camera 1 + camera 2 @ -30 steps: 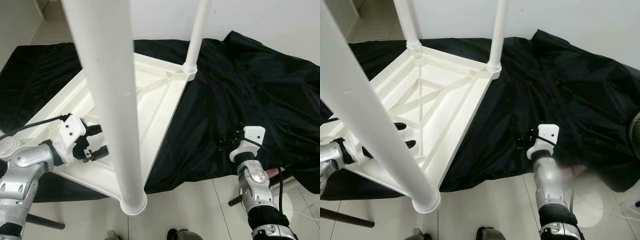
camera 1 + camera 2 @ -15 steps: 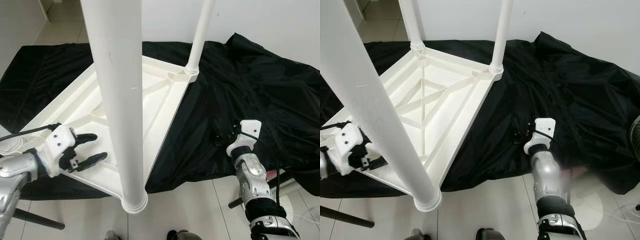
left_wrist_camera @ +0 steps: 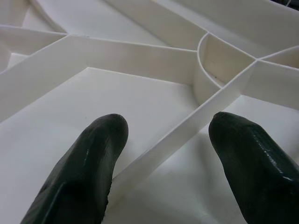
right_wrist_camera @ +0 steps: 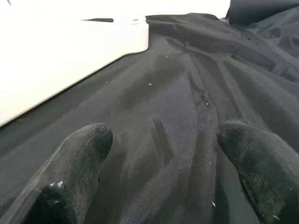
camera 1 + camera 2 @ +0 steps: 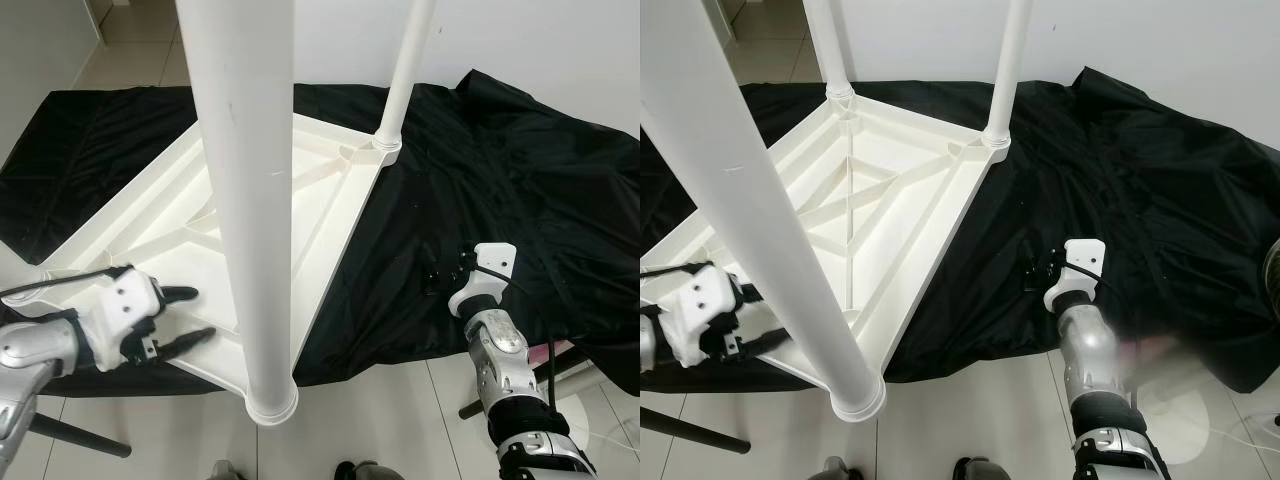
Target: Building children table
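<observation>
We see a white plastic children's table [image 5: 890,200] lying upside down on a black cloth [image 5: 520,180] spread over a table top above a pale tiled floor [image 5: 970,410], with its ribbed underside facing up. Four white legs stand upright from its corners: the nearest leg [image 5: 250,200] rises from the corner closest to the camera and crosses the foreground, a second leg [image 5: 1005,70] stands at the far corner toward the right, a third leg [image 5: 828,45] stands at the far corner toward the left, and a fourth leg stands at the remaining corner on the left. The left gripper [image 5: 185,315] hovers at the near left edge of the table, beside the nearest leg; its two black fingers [image 3: 84,163] are spread apart and hold nothing, and in the left wrist view they straddle a raised rib [image 3: 187,128] of the underside, though we cannot tell whether they touch it. The right gripper [image 5: 440,275] hangs over the black cloth, to the right of the table and apart from its edge; in the right wrist view its fingers [image 4: 74,163] are likewise spread wide over the cloth and are empty, with the table's white edge [image 4: 70,42] beyond them. A white wall [image 5: 1140,40] rises behind the table and cloth.
</observation>
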Robot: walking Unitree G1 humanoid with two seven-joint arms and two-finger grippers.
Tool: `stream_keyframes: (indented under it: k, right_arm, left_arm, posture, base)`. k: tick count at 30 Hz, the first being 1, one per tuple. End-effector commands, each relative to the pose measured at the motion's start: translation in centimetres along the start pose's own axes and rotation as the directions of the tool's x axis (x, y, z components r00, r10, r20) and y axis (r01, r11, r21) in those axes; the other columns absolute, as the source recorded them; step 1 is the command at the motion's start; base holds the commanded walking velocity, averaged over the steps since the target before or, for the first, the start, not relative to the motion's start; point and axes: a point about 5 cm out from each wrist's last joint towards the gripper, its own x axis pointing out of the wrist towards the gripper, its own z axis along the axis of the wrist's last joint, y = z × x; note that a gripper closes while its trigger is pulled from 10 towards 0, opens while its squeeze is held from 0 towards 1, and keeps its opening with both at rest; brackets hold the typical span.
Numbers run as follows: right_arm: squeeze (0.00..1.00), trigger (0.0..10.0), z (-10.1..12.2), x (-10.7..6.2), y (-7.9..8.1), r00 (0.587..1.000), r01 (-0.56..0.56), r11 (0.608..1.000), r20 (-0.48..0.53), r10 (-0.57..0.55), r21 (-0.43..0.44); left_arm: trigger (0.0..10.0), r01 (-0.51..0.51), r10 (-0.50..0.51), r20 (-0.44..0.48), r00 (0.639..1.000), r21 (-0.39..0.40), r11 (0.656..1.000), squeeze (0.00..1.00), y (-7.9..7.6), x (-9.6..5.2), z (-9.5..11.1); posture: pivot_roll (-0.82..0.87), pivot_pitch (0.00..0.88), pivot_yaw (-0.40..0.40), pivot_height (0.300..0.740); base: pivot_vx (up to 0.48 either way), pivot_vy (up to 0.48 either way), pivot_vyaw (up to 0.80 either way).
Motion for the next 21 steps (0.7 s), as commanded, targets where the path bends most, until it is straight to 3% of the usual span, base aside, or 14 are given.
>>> stream_keyframes:
  k: [1, 5, 6, 8, 13, 14, 17, 18, 21]
  right_arm:
    - [0.00, 10.0, -0.2, 0.0, 0.1, 1.000, -0.001, 1.000, -0.011, 0.001, 0.000]
    - [0.00, 10.0, -0.1, 0.1, 0.1, 1.000, -0.004, 1.000, -0.011, 0.004, -0.001]
    - [0.00, 10.0, 0.0, 0.3, 0.1, 1.000, -0.004, 1.000, -0.008, 0.004, -0.005]
    - [0.00, 10.0, 0.1, 0.4, 0.1, 1.000, -0.004, 1.000, -0.008, 0.004, -0.005]
    - [0.00, 10.0, 0.0, 0.3, 0.0, 1.000, 0.000, 1.000, -0.008, 0.000, -0.006]
    - [0.00, 10.0, 0.0, 0.2, 0.1, 1.000, 0.005, 1.000, -0.007, -0.005, -0.003]
    - [0.00, 10.0, -0.1, 0.2, 0.2, 1.000, 0.009, 1.000, -0.005, -0.009, 0.001]
    - [0.00, 10.0, -0.1, 0.2, 0.3, 1.000, 0.014, 1.000, -0.002, -0.014, 0.004]
    - [0.00, 10.0, -0.1, 0.1, 0.4, 1.000, 0.015, 1.000, -0.001, -0.015, 0.006]
  left_arm:
    - [10.0, 0.131, -0.131, -0.028, 0.991, 0.014, 0.991, 0.00, -0.8, 0.2, -0.4]
    - [10.0, 0.105, -0.099, -0.088, 0.991, 0.074, 0.992, 0.00, -0.3, 1.0, -1.0]
    - [10.0, 0.042, -0.024, -0.143, 0.989, 0.124, 0.991, 0.00, 1.2, 2.3, -1.4]
    - [10.0, 0.017, 0.003, -0.152, 0.988, 0.135, 0.991, 0.00, 1.7, 2.7, -1.4]
    - [10.0, -0.105, 0.128, -0.173, 0.976, 0.139, 0.985, 0.00, 3.5, 4.2, -1.4]
    - [10.0, -0.166, 0.187, -0.165, 0.968, 0.132, 0.977, 0.00, 4.3, 5.2, -1.0]
    - [10.0, -0.195, 0.212, -0.146, 0.966, 0.122, 0.973, 0.00, 4.8, 5.9, -0.6]
    - [10.0, -0.242, 0.255, -0.125, 0.959, 0.111, 0.964, 0.00, 5.4, 6.7, -0.1]
    - [10.0, -0.261, 0.273, -0.119, 0.955, 0.105, 0.960, 0.00, 5.6, 7.0, 0.1]
  posture:
    - [0.03, 0.089, -0.023, 0.740]
    - [0.02, 0.083, -0.028, 0.740]
    - [0.02, 0.078, -0.027, 0.740]
    - [0.02, 0.078, -0.027, 0.740]
    - [0.01, 0.074, -0.020, 0.740]
    - [0.01, 0.072, -0.013, 0.740]
    - [0.00, 0.068, -0.005, 0.740]
    - [-0.01, 0.067, -0.001, 0.740]
    - [-0.01, 0.067, -0.001, 0.740]
  base:
    - [0.000, 0.000, 0.00]
    - [0.000, 0.000, 0.00]
    - [0.000, 0.000, 0.00]
    - [0.000, 0.000, 0.00]
    - [0.000, 0.000, 0.00]
    - [0.000, 0.000, 0.00]
    - [0.000, 0.000, 0.00]
    - [0.000, 0.000, 0.00]
    - [0.000, 0.000, 0.00]
